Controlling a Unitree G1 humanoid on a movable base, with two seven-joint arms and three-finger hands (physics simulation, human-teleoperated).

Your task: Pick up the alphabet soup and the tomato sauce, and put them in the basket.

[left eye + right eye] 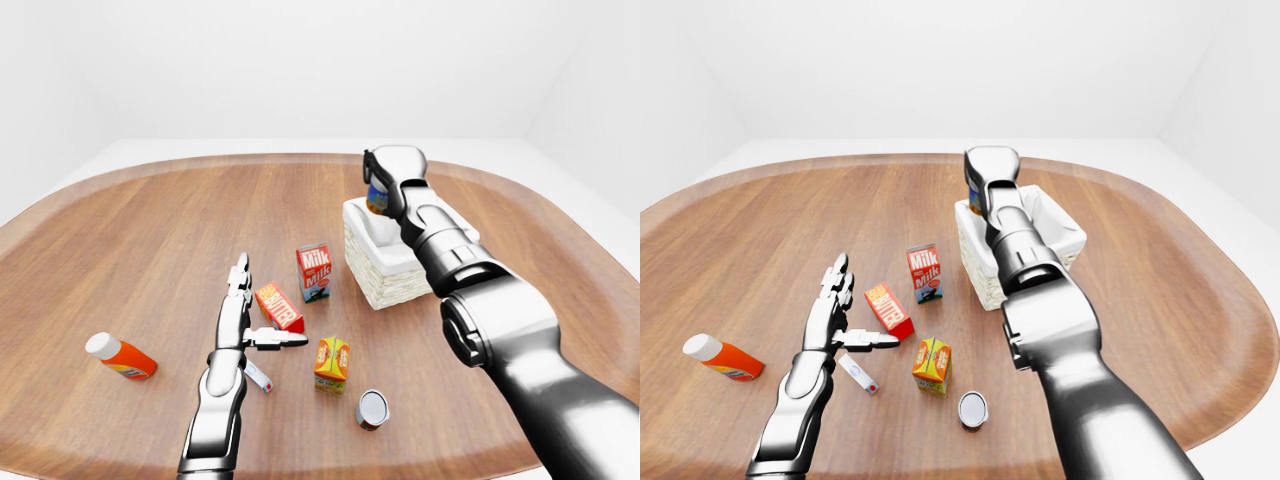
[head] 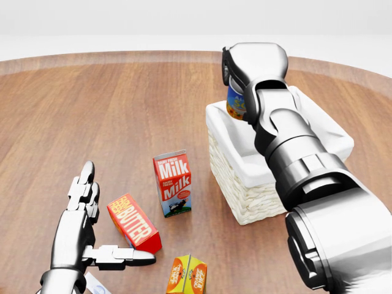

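Right hand (image 2: 251, 70) has its fingers wrapped round the alphabet soup (image 2: 236, 103), a blue-and-yellow can, held upright above the far-left corner of the basket (image 2: 242, 168) in head view; can bottom sits about level w/ the white liner, can't tell if it touches. Left hand (image 2: 82, 229) hovers low over the tabletop (image 1: 150, 250), 3 fingers spread, thumb out to the right, holding nothing, just beside the butter box (image 2: 133, 222). Milk carton (image 2: 173, 184) stands upright btwn butter and basket. Orange juice carton (image 1: 332, 363) stands nearer the bottom edge. Tomato sauce (image 1: 372, 409) stands upright, silver end showing, well apart from the basket. A white-capped orange bottle (image 1: 118, 356) lies far left.
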